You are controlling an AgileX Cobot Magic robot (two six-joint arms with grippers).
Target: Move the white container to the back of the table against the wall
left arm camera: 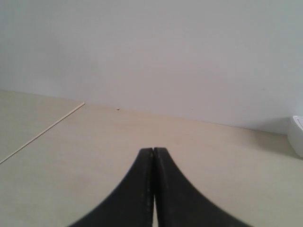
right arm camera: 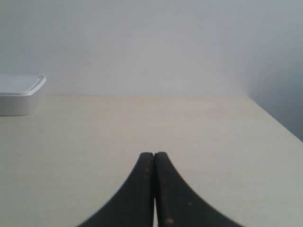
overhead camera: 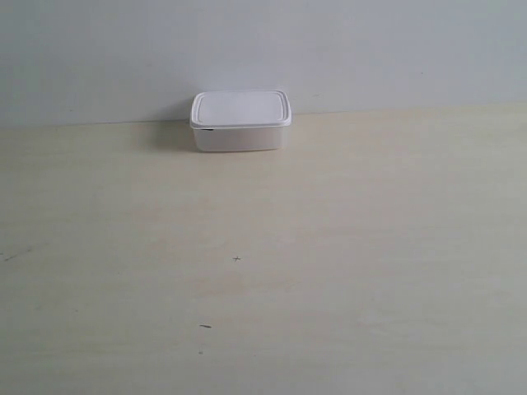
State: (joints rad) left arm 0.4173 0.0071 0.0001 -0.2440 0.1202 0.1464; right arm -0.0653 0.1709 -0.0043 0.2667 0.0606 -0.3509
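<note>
White container [overhead camera: 240, 121], lid on, upright, against wall [overhead camera: 263, 49], on table [overhead camera: 329, 263]

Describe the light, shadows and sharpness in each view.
Exterior view: soft, even light, no glare; the white container casts a faint shadow toward the view's left. Left wrist view: the shut left gripper is dark and slightly blurred; the container is cut by the frame edge. Right wrist view: the right gripper is equally dark; the wall dims toward one side.

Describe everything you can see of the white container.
The white container is a small rectangular box with rounded corners, plastic-looking, its flat lid with raised rim closed. It sits upright on the table at the back, by the wall; contact with the wall cannot be told. Nothing grips it.
</note>
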